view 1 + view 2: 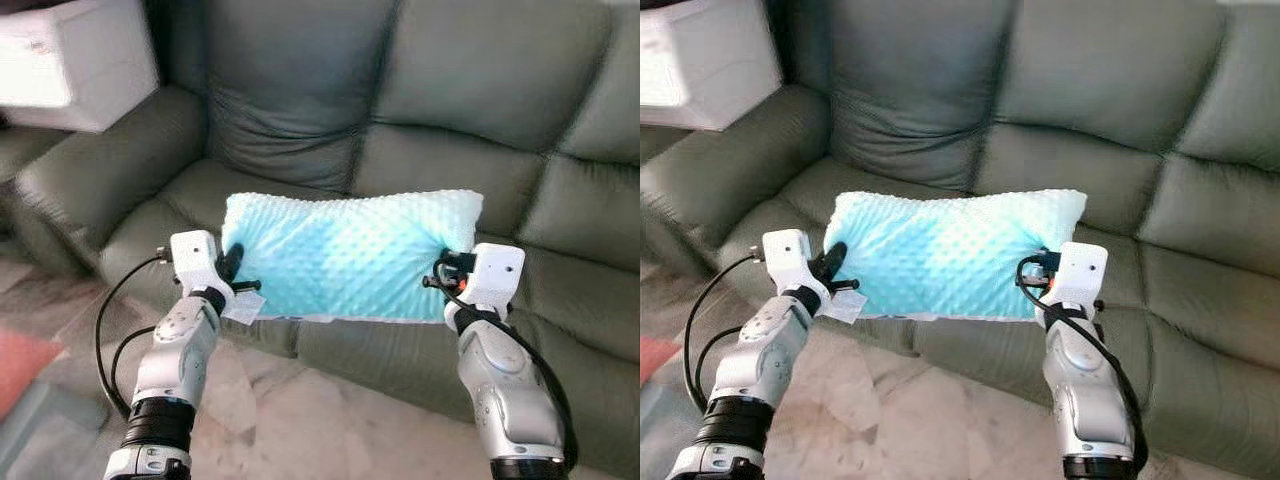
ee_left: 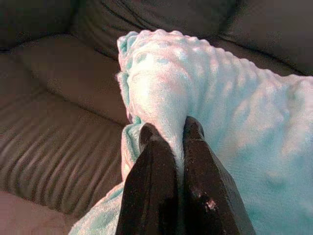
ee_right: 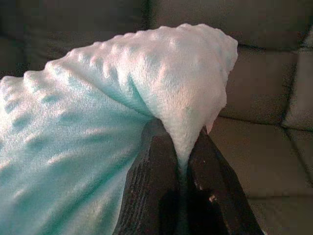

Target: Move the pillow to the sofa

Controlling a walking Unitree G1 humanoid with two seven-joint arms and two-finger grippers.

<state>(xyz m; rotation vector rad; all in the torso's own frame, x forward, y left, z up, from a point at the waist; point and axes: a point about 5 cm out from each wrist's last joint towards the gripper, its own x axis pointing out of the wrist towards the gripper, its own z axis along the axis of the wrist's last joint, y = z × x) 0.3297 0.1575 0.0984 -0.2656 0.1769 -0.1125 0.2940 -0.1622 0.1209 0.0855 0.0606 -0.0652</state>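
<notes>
Grey sofa (image 1: 420, 160) sits just ahead of your claws: left claw (image 2: 172, 133) and right claw (image 3: 180, 142) each pinch an end of the aqua pillow (image 1: 345, 255), stretching it level between them above the seat, ready to lower.

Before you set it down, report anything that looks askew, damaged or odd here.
Nothing looks damaged or spilled. The pillow hangs level between the left gripper and the right gripper, each with its jaws shut on a pinched fold of fabric at one end. A small white tag dangles near the left gripper. The sofa looks normal.
</notes>
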